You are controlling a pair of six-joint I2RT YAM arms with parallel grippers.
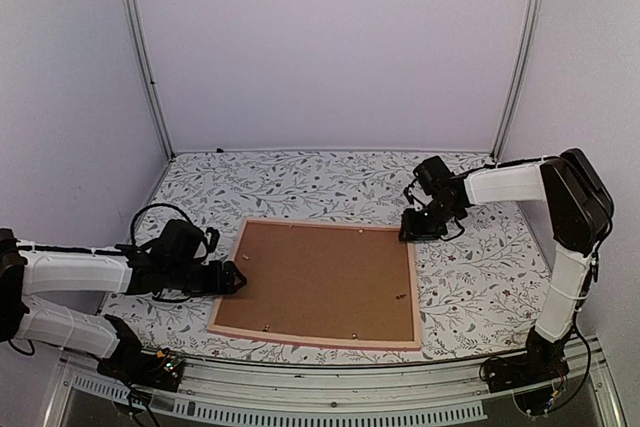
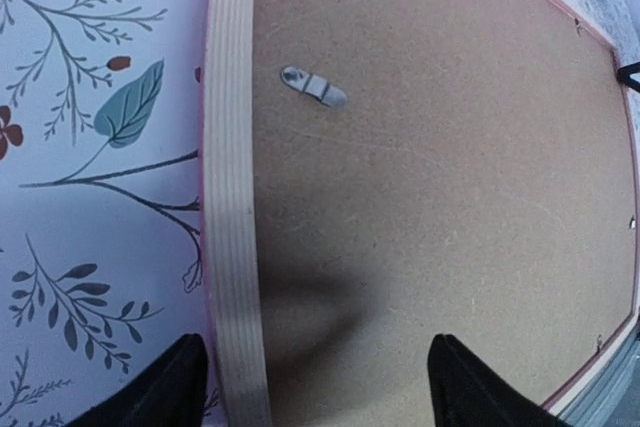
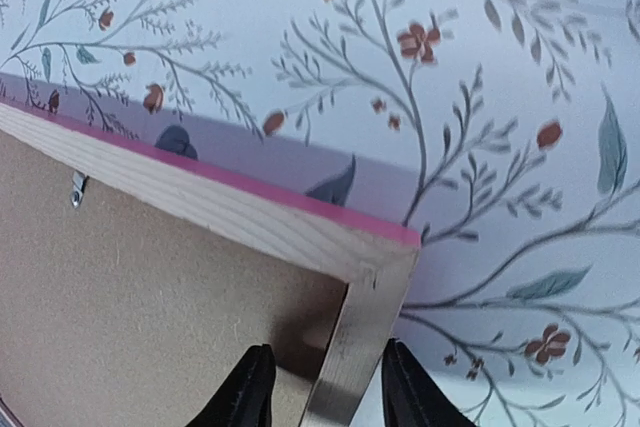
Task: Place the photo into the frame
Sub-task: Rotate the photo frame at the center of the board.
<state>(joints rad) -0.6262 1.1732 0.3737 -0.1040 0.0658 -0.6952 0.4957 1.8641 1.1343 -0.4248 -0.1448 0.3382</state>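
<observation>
The frame [image 1: 316, 339] lies flat and face down near the middle of the floral worktop [image 1: 300, 182], its thin pink border showing all round and its back filled by a plain brown backing board [image 1: 320, 280]. Small metal tabs sit along the inner edge of the frame, and one of them [image 2: 313, 86] lies flat on the board just inside the frame's left rail. Whatever lies under the board is hidden. The left pincer [image 1: 236, 278] is low at the frame's left side, about halfway along that rail. In the left wrist view the left pincer [image 2: 315, 347] has its fingers [image 2: 160, 392] wide apart, one over the worktop just outside the frame and the other over the board inside it, with the pale wooden rail running between them; whether either tip touches anything I cannot tell. The right pincer [image 1: 410, 234] is at the frame's far right corner. In the right wrist view the right pincer [image 3: 328, 352] also stands apart, straddling the frame's right rail just beside that corner, where a sliver of board shows between the inner finger [image 3: 248, 392] and the rail, so the rail is not clamped. Another tab [image 3: 77, 189] shows inside the frame's far rail.
</observation>
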